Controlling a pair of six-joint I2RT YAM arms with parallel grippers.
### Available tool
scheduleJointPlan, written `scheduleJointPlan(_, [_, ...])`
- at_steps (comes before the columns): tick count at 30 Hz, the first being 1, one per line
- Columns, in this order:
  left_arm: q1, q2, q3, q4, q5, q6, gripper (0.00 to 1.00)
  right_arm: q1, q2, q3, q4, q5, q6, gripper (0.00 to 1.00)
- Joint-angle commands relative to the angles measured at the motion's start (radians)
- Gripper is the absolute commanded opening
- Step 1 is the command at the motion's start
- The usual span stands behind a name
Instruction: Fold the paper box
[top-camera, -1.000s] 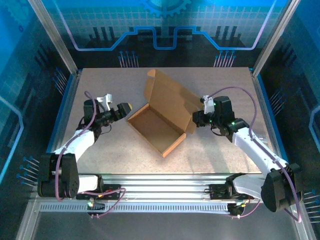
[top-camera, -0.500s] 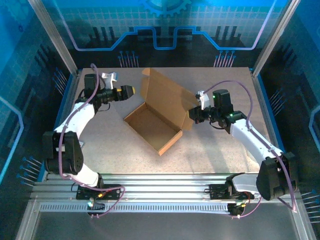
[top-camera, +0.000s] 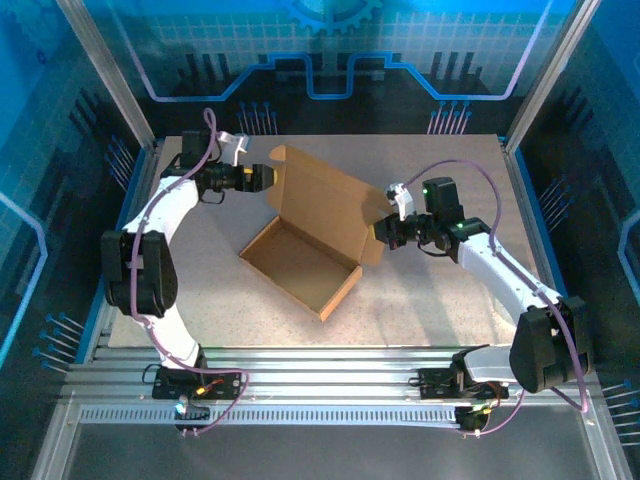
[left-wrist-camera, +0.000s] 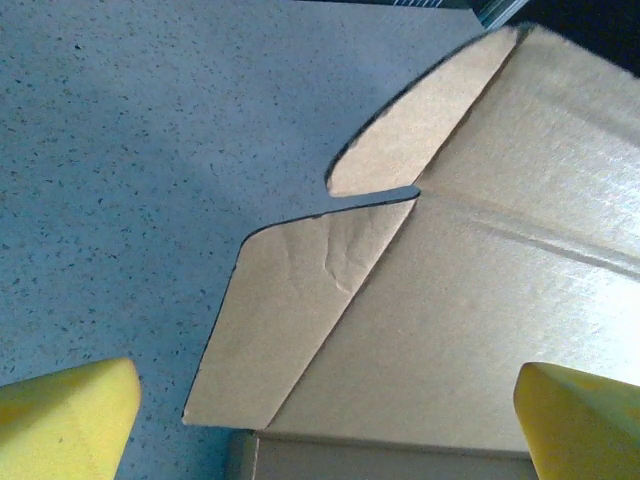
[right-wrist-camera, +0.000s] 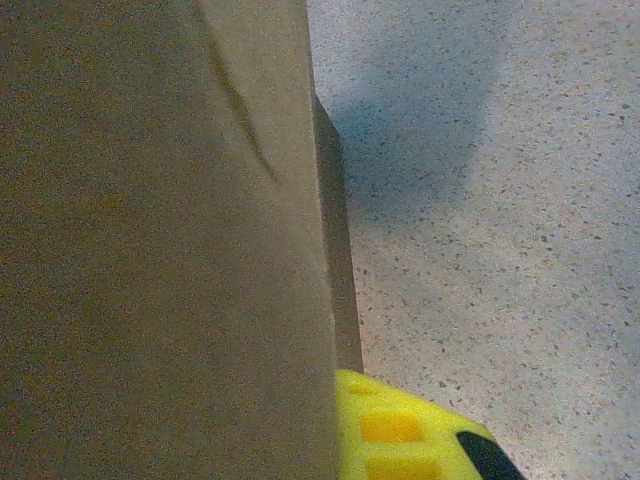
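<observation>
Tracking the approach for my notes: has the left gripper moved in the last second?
Yes. The left gripper has moved away from the near edge of the table toward its far edge, and slightly rightward, up to the paper box.

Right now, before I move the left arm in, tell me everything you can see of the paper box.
The paper box is plain brown cardboard, lying skewed mid-table. Its shallow tray is formed, walls up, empty and open. The lid stands raised along the far side, with a rounded, slightly wrinkled side flap at its left end. The right gripper is shut on the lid's right end; the left gripper, open, faces the left flap without touching it.
</observation>
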Motion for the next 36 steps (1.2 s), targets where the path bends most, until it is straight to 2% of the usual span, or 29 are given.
scheduleJointPlan(1, [-0.009, 0.028, 0.054, -0.058, 0.008, 0.084, 0.97, -0.018, 0.015, 0.038, -0.019, -0.066, -0.026, 0.07])
scheduleJointPlan(9, [-0.011, 0.086, 0.136, -0.090, 0.064, 0.106, 0.97, -0.018, 0.021, 0.044, -0.037, -0.083, -0.030, 0.07])
scheduleJointPlan(19, [-0.019, 0.152, 0.200, -0.172, 0.081, 0.156, 0.95, -0.018, 0.022, 0.050, -0.045, -0.071, -0.038, 0.06])
scheduleJointPlan(25, [-0.026, 0.156, 0.221, -0.216, 0.105, 0.166, 0.89, -0.019, 0.026, 0.046, -0.040, -0.061, -0.041, 0.06])
scheduleJointPlan(29, [-0.037, 0.156, 0.240, -0.245, 0.111, 0.175, 0.78, -0.019, 0.026, 0.044, -0.036, -0.055, -0.042, 0.06])
scheduleJointPlan(36, [-0.042, 0.144, 0.243, -0.282, 0.104, 0.181, 0.73, -0.030, 0.026, 0.039, -0.025, -0.025, -0.036, 0.06])
